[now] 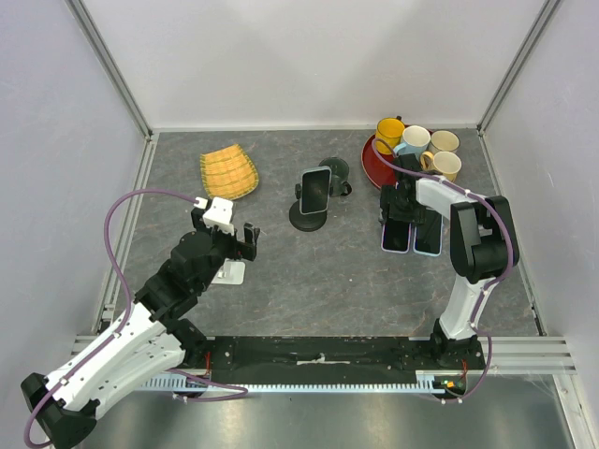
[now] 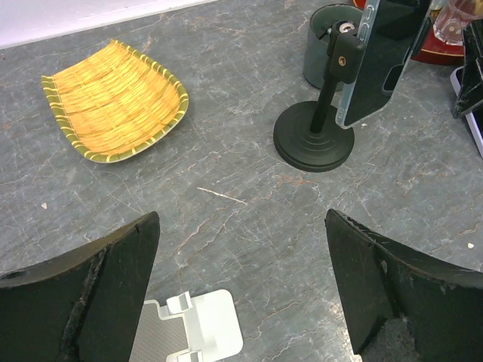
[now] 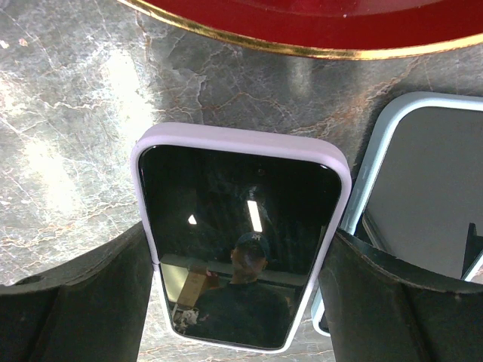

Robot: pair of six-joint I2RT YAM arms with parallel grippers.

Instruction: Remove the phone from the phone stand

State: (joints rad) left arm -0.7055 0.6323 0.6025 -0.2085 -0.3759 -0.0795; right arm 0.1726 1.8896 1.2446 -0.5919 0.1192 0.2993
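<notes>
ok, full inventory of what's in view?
phone: 1, dark screen, clipped in the black stand, centre
phone stand: 1, black, round base, centre
cup: 1, dark grey-green, just behind the black stand
woven tray: 1, yellow, green rim, rear left
white stand: 1, white, empty, by the left gripper
red tray: 1, red, gold rim, rear right
mugs: 4, yellow, pale blue, two cream, on the red tray
lilac-cased phone: 1, flat, in front of the red tray
pale-cased phone: 1, flat, beside the lilac one
left gripper: 1, black, open, holding nothing
right gripper: 1, black, closed on the sides of the lilac-cased phone
</notes>
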